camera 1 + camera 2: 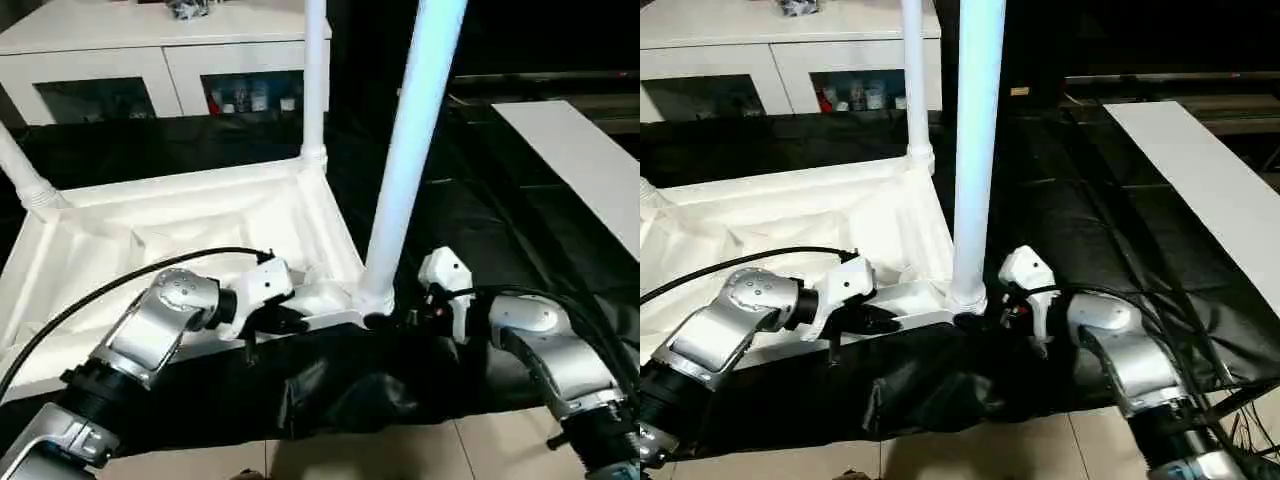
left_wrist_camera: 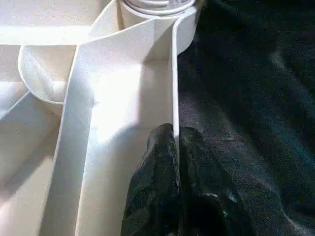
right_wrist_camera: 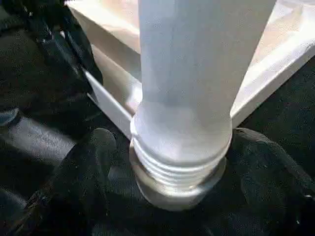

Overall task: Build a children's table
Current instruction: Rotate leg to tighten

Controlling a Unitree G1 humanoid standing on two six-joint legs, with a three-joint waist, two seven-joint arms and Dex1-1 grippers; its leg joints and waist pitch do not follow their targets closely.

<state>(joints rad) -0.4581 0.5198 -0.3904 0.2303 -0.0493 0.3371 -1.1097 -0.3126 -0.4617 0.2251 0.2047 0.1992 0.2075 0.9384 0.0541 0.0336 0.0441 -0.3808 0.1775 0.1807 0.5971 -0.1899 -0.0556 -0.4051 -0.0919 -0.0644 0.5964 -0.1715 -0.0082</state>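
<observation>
The left pincer [image 2: 174,147] is clamped on the near rim of the upturned children's table [image 1: 150,230], likely steadying it on the black cloth [image 1: 480,220]. The right pincer [image 3: 165,196] stands open around the near corner leg [image 1: 410,150]'s threaded base, seemingly screwing it in. Beyond, another leg [image 1: 314,75] stands upright.

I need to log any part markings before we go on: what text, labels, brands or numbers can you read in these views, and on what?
None can be read.
Upturned tabletop, screwed-in leg and threaded base: plain white, no marking.
Left gripper and right gripper: no lettering visible.
Bottles behind the cabinet's glass door: any labels too small to read.
Flat white board: blank.
</observation>
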